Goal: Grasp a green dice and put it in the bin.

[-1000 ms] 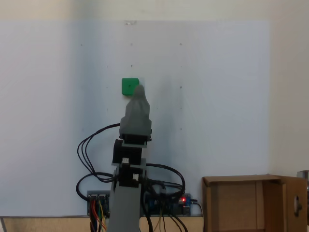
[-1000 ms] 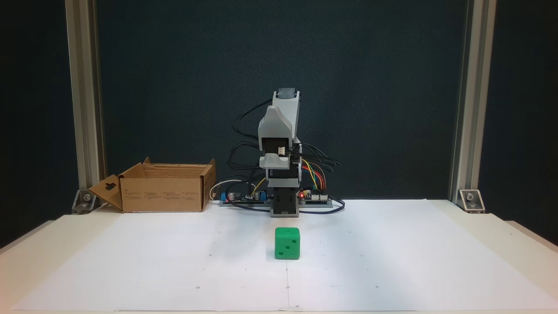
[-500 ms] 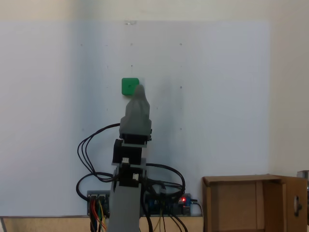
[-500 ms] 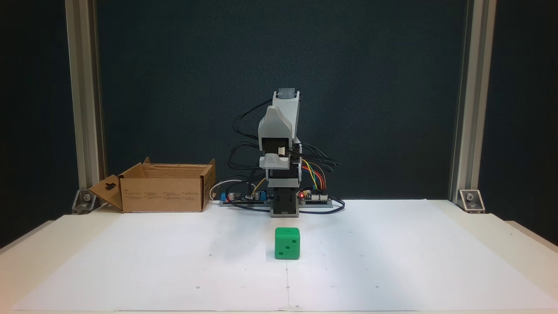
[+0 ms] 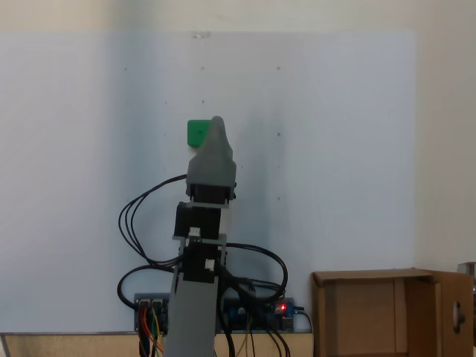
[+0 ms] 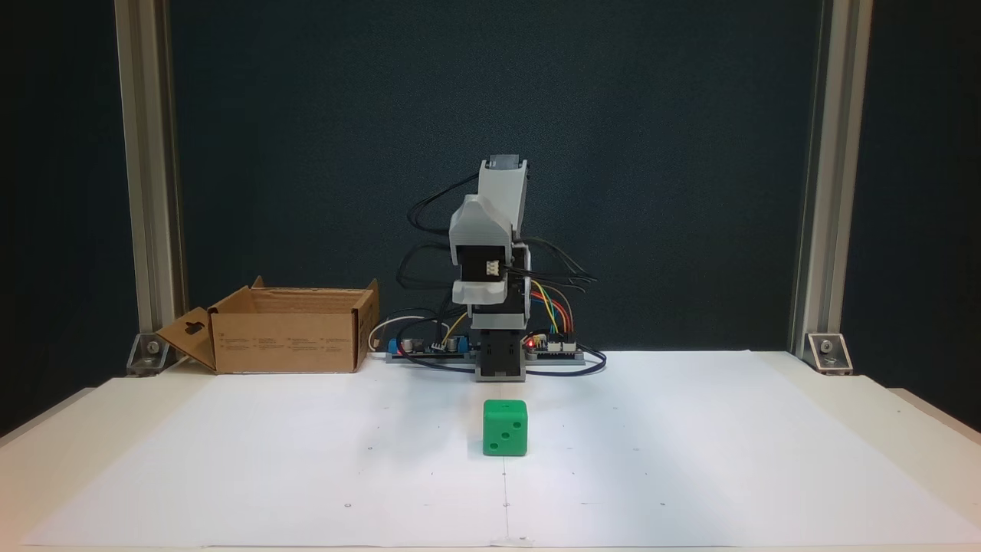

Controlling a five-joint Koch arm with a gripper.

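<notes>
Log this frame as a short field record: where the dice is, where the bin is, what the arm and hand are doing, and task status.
dice: green dice resting on the white paper, in front of the arm base, untouched; front face shows three pips
bin: cardboard bin standing open at the table's back edge, left of the arm in that fixed view; nothing visible inside
arm: folded upright over its base
hand: hand raised off the table, holding nothing; open or shut cannot be told
status: grasp not yet made
</notes>
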